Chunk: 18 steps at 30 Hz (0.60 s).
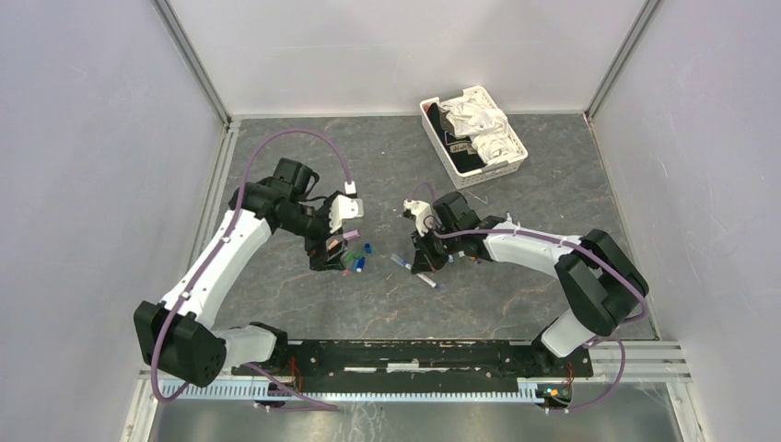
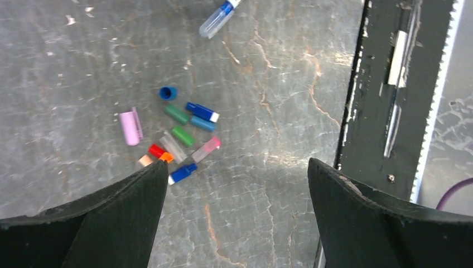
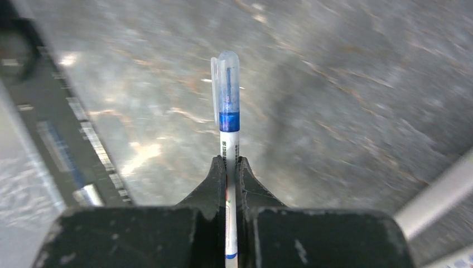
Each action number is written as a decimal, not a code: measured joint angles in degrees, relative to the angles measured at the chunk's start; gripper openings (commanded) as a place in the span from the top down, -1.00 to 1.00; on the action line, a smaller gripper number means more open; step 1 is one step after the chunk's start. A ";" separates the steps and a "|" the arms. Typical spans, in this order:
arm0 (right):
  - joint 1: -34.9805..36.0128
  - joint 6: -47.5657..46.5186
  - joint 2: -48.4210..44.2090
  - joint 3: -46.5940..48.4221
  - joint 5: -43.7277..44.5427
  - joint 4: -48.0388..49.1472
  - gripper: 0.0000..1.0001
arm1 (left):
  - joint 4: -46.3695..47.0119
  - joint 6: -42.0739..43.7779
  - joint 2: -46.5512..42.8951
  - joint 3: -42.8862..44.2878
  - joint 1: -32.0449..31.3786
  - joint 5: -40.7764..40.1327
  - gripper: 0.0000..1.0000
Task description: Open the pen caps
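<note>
Okay so, nearest me the right claw (image 3: 231, 167) is pinched tight on a pen (image 3: 228, 146). It grips the white barrel low down, and the clear cap (image 3: 226, 84) on the blue end pokes out well past the tips, above the counter (image 3: 334, 111). Across from it the left claw (image 2: 235, 166) hangs spread wide over a heap of loose caps (image 2: 182, 135), holding nothing. My worry: that's a skinny barrel in a thin pinch, so when the other claw tugs the cap, the pen could slide out or swivel. A sloppy reach might also scatter the heap. Way at the back sits a basket (image 1: 439, 143) of cloth.
</note>
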 measured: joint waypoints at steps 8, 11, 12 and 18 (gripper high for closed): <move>-0.11 7.58 -0.57 3.23 -20.50 3.08 1.00 | 1.64 2.95 0.00 -4.39 -6.54 0.87 -0.84; -0.11 10.58 -0.46 3.96 -25.64 4.74 1.00 | 2.93 3.19 -0.02 -5.44 -9.88 -0.09 -0.77; -0.11 11.76 -0.31 4.28 -27.41 5.42 1.00 | 3.41 3.23 0.00 -5.77 -10.86 -0.50 -0.75; 0.07 17.44 1.42 4.94 -33.38 9.99 1.00 | 5.86 3.32 0.00 -6.62 -13.49 -2.60 -0.63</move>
